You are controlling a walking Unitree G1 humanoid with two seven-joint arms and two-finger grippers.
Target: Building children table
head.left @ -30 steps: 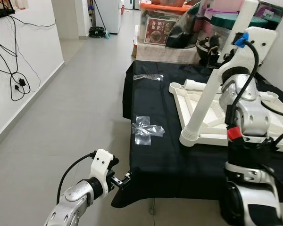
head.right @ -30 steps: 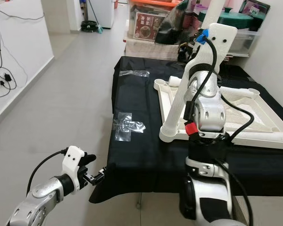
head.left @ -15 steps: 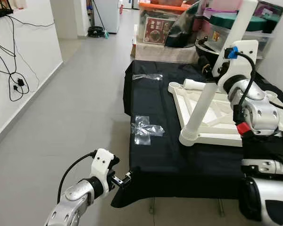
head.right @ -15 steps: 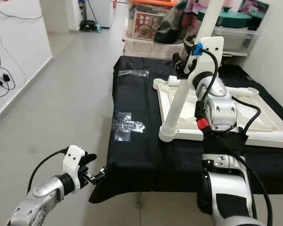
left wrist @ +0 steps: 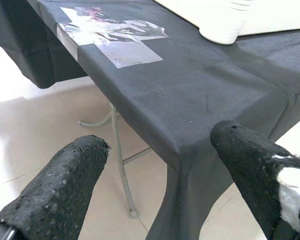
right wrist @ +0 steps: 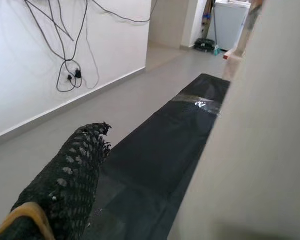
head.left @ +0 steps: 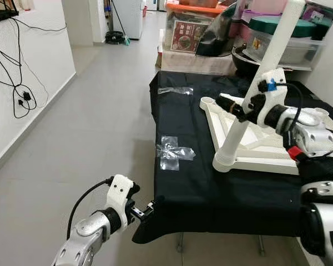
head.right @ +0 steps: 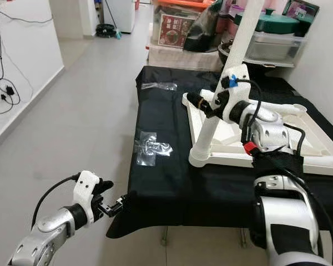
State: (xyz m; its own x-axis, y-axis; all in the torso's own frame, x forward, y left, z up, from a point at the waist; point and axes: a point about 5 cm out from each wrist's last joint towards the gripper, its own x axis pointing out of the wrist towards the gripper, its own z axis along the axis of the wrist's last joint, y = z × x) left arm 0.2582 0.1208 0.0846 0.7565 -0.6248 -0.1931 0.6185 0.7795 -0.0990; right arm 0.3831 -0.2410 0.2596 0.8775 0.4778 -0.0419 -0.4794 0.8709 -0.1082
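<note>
A white children's table (head.left: 266, 145) lies upside down on a black-clothed table (head.left: 183, 183). One white leg (head.left: 241, 126) stands upright in its near left corner. My right gripper (head.left: 228, 103) reaches across this leg at mid height, pointing left. In the right wrist view one black finger (right wrist: 65, 185) stands a little off the leg (right wrist: 255, 150), and the other finger is hidden, so the gripper looks open. My left gripper (head.left: 146, 210) hangs low at the cloth's near left corner (left wrist: 185, 150). It is open, with a finger (left wrist: 60, 190) on either side of that corner.
Two clear plastic patches (head.left: 173, 151) (head.left: 175, 90) lie on the cloth left of the table frame. Boxes and storage tubs (head.left: 191, 33) crowd the far end. A wall with hanging cables (head.left: 19, 94) runs along the left, with open grey floor (head.left: 89, 127) between.
My right arm has come down from its raised pose beside the leg, and its gripper now points left across the leg at mid height. The left arm has stayed put.
</note>
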